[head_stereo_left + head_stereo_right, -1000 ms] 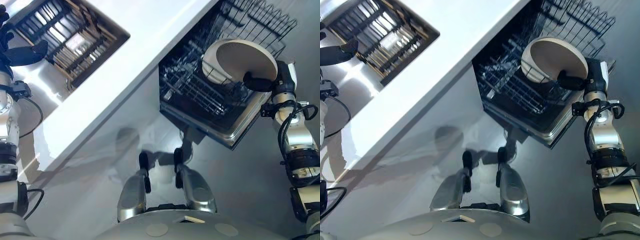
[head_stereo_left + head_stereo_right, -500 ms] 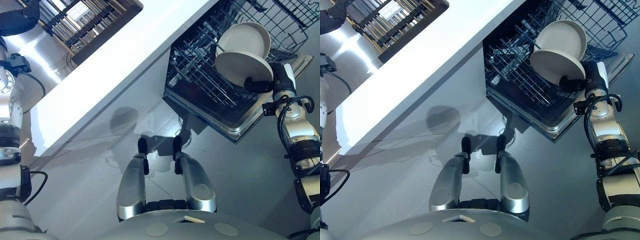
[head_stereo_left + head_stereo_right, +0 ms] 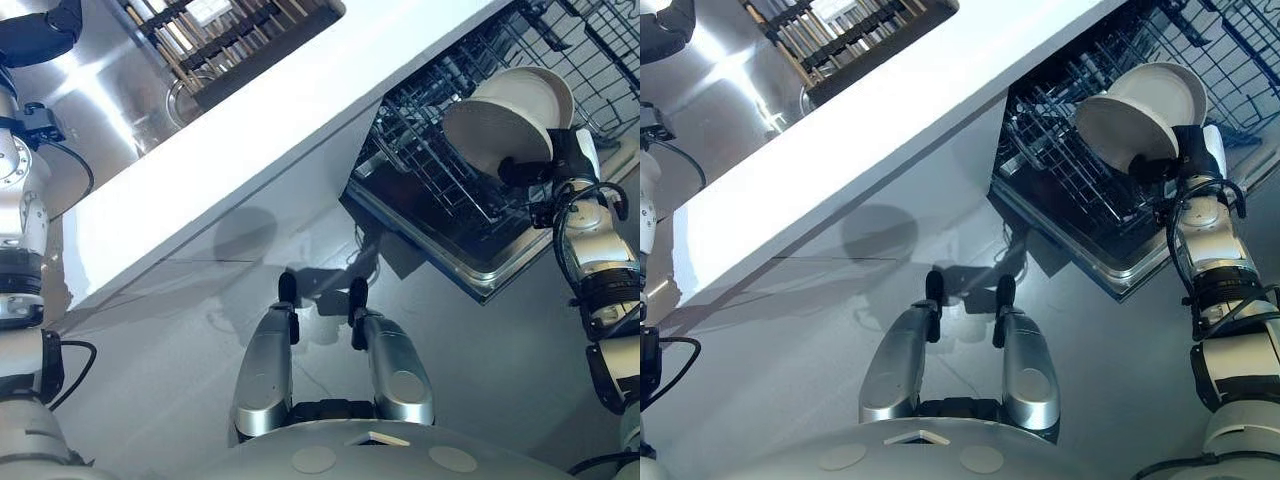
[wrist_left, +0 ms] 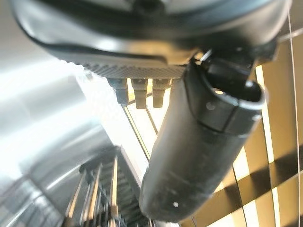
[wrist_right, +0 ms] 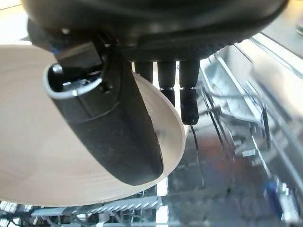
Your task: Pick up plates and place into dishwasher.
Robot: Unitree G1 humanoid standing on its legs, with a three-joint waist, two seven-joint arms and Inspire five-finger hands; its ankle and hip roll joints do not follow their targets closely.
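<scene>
Plate (image 3: 492, 135), pale and round, is held tilted on edge in the right hand (image 3: 535, 170) above the wire rack (image 3: 425, 150) of the open dishwasher (image 3: 478, 268). It sits near the rack's tines, though I cannot tell whether it touches them. In the right wrist view the thumb (image 5: 113, 127) lies across one face of the plate and the fingers (image 5: 188, 101) reach past its rim on the other side, so the hand is clamped on it. A second pale round rim (image 3: 540, 88) shows just behind the plate; I cannot tell if it is a separate dish. The white bench (image 3: 250, 120) runs diagonally beside the dishwasher. Beyond it lies a steel sink (image 3: 95, 85) with a slatted wooden rack (image 3: 240, 25). The left hand (image 3: 38, 35) hangs over the sink, fingers relaxed and holding nothing.
</scene>
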